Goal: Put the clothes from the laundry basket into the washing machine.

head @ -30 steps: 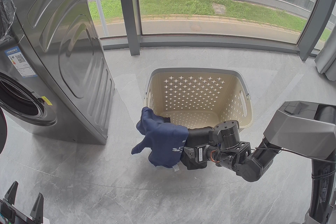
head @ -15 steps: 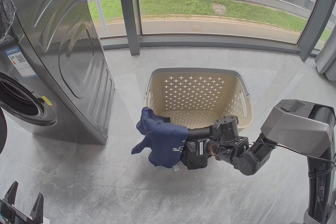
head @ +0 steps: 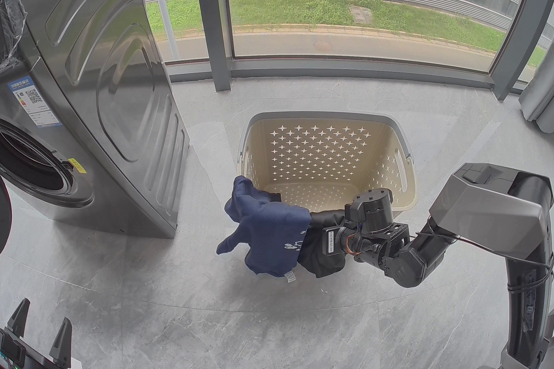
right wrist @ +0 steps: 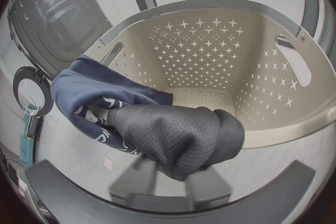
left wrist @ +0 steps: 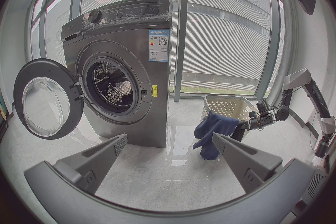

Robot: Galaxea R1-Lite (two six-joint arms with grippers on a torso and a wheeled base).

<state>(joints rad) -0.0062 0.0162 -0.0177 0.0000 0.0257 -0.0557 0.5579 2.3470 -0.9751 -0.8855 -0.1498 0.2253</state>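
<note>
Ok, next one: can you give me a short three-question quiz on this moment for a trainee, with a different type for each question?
1. Fill in: the dark blue cloth top hangs over the ____ of the cream star-perforated plastic laundry basket.
2. Multiple choice: the right tool is shut on A) the blue top; B) the black perforated fabric garment; C) the basket.
3. True or false: the round glass door of the grey steel washing machine is shut.
Key: 1 rim; 2 B; 3 false, it stands open.
</note>
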